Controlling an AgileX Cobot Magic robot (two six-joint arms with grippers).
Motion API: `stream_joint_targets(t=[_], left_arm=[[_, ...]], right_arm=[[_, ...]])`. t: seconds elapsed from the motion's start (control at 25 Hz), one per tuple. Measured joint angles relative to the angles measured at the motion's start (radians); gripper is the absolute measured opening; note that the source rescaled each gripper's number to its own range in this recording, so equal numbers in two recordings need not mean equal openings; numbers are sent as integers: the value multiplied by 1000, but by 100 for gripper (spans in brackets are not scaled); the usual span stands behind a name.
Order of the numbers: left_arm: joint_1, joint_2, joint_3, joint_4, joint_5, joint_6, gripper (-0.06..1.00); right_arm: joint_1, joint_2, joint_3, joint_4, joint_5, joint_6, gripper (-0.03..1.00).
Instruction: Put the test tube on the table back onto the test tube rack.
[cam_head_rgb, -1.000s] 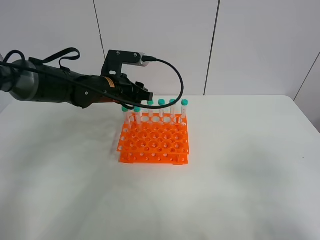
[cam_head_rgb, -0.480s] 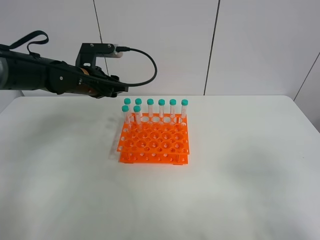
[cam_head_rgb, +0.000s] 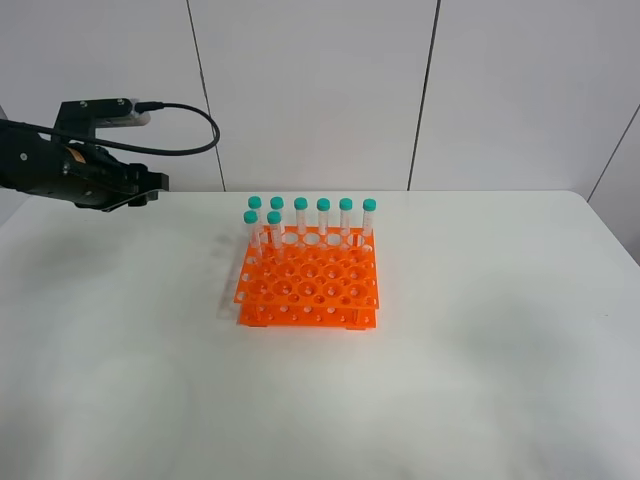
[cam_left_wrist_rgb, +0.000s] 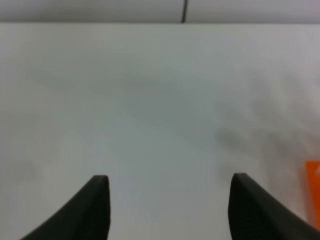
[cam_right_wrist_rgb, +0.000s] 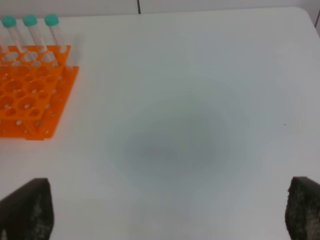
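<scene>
The orange test tube rack (cam_head_rgb: 308, 284) stands on the white table (cam_head_rgb: 480, 380), nearer the far edge than the near one and a little toward the left edge from the middle. Eight teal-capped test tubes stand upright in it: six fill the row closest to the far edge, and two more occupy the next row at the rack's left end, the test tube (cam_head_rgb: 274, 233) second from the left in that row standing level with its neighbour. None lies flat on the tabletop in any view. The left gripper (cam_head_rgb: 140, 187) hangs in the air above the far left corner of the table, well apart from the rack, carried on a dark arm with a black cable looping over it. In the left wrist view its two dark fingertips (cam_left_wrist_rgb: 95, 207) stand spread with bare white surface showing between them and nothing held; a sliver of the orange rack (cam_left_wrist_rgb: 314, 192) shows at the picture's margin. The right gripper (cam_right_wrist_rgb: 170, 212) does not appear in the overhead view; its wrist view shows two dark fingertips (cam_right_wrist_rgb: 27, 210) set far apart over bare table, gripping nothing, with the rack's right side (cam_right_wrist_rgb: 30, 95) and three capped tubes visible beyond.
</scene>
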Motion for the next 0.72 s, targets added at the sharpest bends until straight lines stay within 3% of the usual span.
stream_joint_targets(t=[0.16, 0.32, 0.4, 0.72], left_arm=[[4, -14, 31, 0, -2, 0, 50], [-4, -22, 32, 0, -7, -1, 82], [-7, -22, 32, 0, -7, -1, 93], [-11, -23, 32, 0, 57, -1, 100]], right_arm=[[0, 0, 0, 0, 0, 0, 100], [0, 0, 0, 0, 0, 0, 100], [0, 0, 0, 0, 0, 0, 100], [0, 0, 0, 0, 0, 0, 100]])
